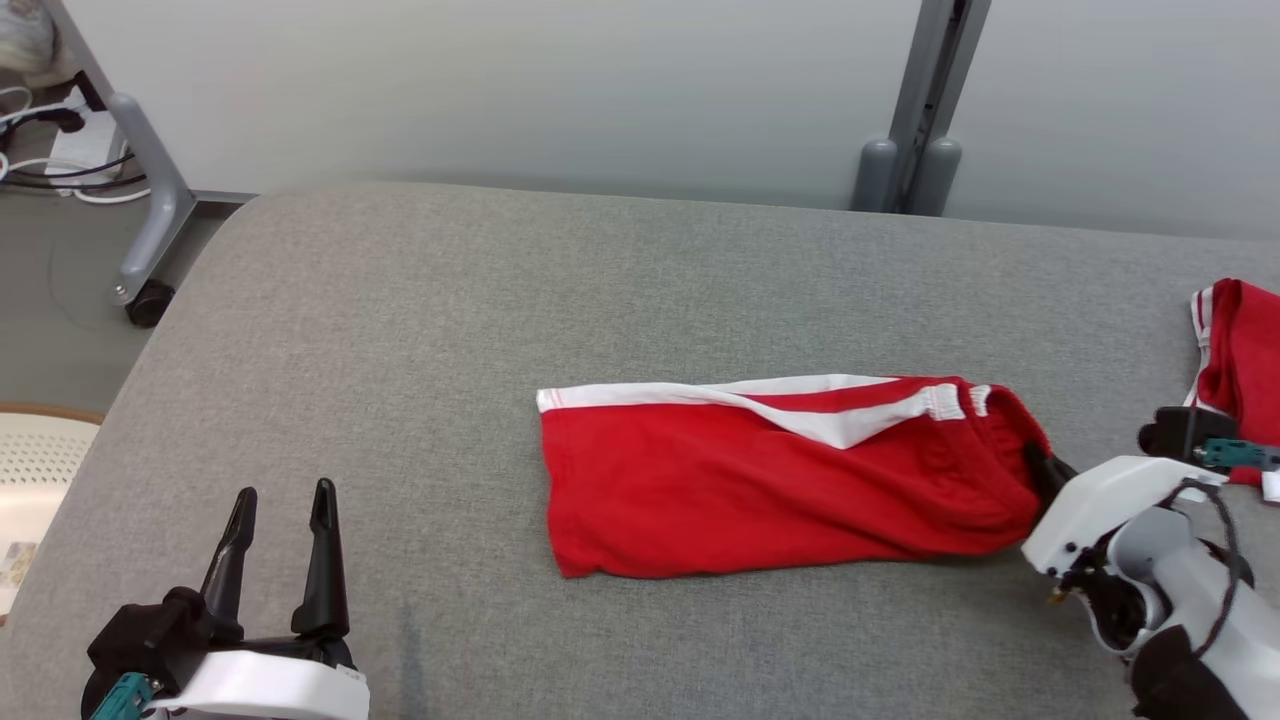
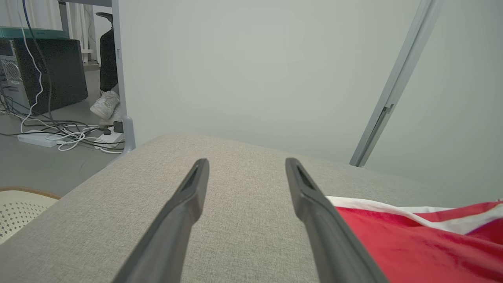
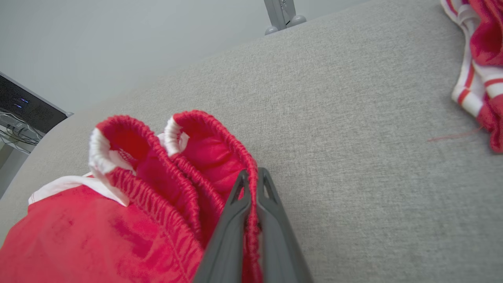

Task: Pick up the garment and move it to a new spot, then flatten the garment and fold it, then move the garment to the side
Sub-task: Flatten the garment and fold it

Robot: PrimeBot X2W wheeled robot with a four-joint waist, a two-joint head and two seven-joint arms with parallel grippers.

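The garment (image 1: 780, 480), a pair of red shorts with white side stripes, lies folded lengthwise near the middle of the gray fabric-covered counter (image 1: 450, 300). The leg hems point to the robot's left and the elastic waistband to its right.

The right end effector (image 3: 251, 177) is closed, with its two fingers pinched on the waistband's near edge at the garment's right end. A strip of red elastic shows between the fingertips.

The left end effector (image 1: 285, 500) sits at the counter's near left, well apart from the garment. Its fingers are spread wide and it holds nothing.

A second red-and-white garment (image 1: 1240, 340) lies bunched at the counter's far right edge, apart from the shorts.
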